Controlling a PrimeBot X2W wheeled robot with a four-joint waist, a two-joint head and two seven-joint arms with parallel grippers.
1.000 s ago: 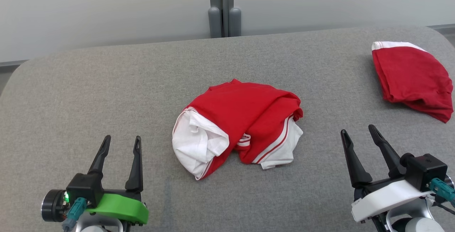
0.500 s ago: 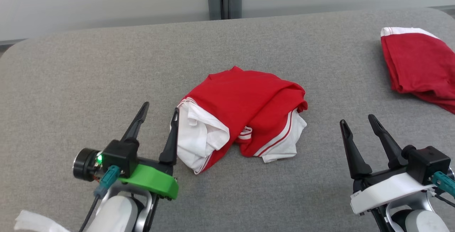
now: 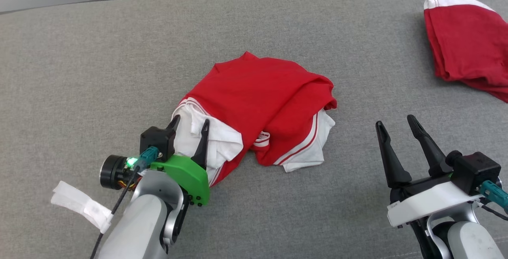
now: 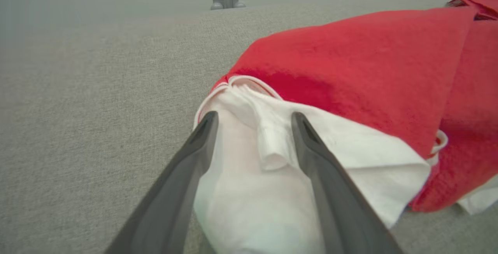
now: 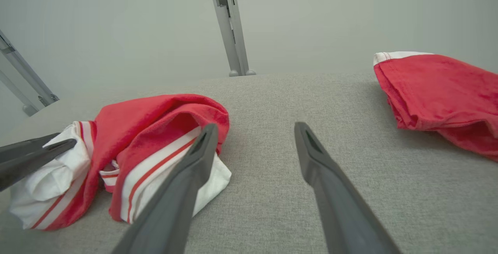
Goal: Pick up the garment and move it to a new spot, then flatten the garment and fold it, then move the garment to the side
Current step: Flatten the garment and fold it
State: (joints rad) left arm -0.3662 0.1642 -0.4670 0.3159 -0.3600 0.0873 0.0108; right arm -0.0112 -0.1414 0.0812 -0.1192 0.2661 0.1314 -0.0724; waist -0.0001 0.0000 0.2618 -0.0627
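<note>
Two red-and-white garments lie on one grey fabric tabletop [image 3: 99, 52], which fills most of the head view. The bigger heap, the garment [image 3: 262, 92], sits crumpled near the ctr of the tabletop: red cloth on top, white panels w/ thin red stripes spilling out at its left & lower-right ends. The second garment [image 3: 464, 41], mostly red w/ a white band at its far edge, lies well apart at the far right, partly cut off by the frame edge.

Left arm comes in from lower left. The left pincer [image 3: 191, 121] is at the garment's white left end, jaws spread wide, not clamped. In left wrist view a raised white fold sits btwn the two dark fingers [image 4: 183, 176], w/ cloth right against both. Can't tell whether the tips reach the tabletop under the cloth.

The right pincer [image 3: 395, 121] is at lower right, jaws wide w/ nothing btwn them, over bare tabletop, near the garment's right side but apart from it.

A green mount [image 3: 186, 173] sits behind the left fingers, w/ a small green light [image 3: 131, 162] lit beside it and a strip of white tape [image 3: 79, 205] by the left arm's cable.
</note>
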